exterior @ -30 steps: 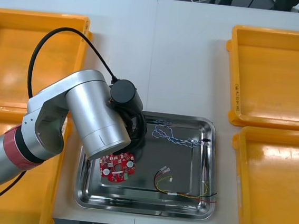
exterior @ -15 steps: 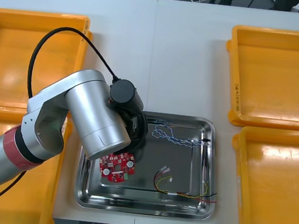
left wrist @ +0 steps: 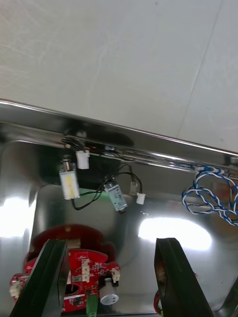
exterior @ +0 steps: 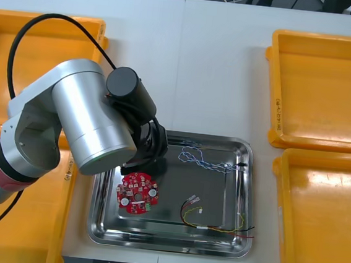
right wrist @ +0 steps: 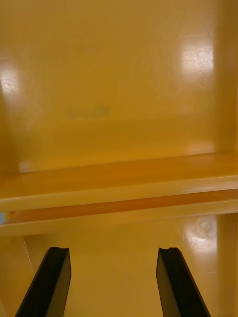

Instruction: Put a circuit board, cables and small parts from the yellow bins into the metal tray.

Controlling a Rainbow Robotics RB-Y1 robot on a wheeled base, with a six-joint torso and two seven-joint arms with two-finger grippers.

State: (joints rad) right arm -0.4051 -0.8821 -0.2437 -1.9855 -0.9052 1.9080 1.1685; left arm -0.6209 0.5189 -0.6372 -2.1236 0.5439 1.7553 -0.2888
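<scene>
Over the metal tray's (exterior: 173, 187) left side the left hand (left wrist: 110, 241) hovers open, circuit board (exterior: 136, 193) lying in the tray just beside it; right hand (right wrist: 113, 252) hangs open over a yellow bin (right wrist: 119, 99).

Tray (exterior: 246, 194) sat on counter (exterior: 219, 67) between bins (exterior: 329, 84), 2 per side. In tray: circuit board (exterior: 137, 192) left, far cable (exterior: 206, 162) behind near cable (exterior: 216, 225), both right of board.
</scene>
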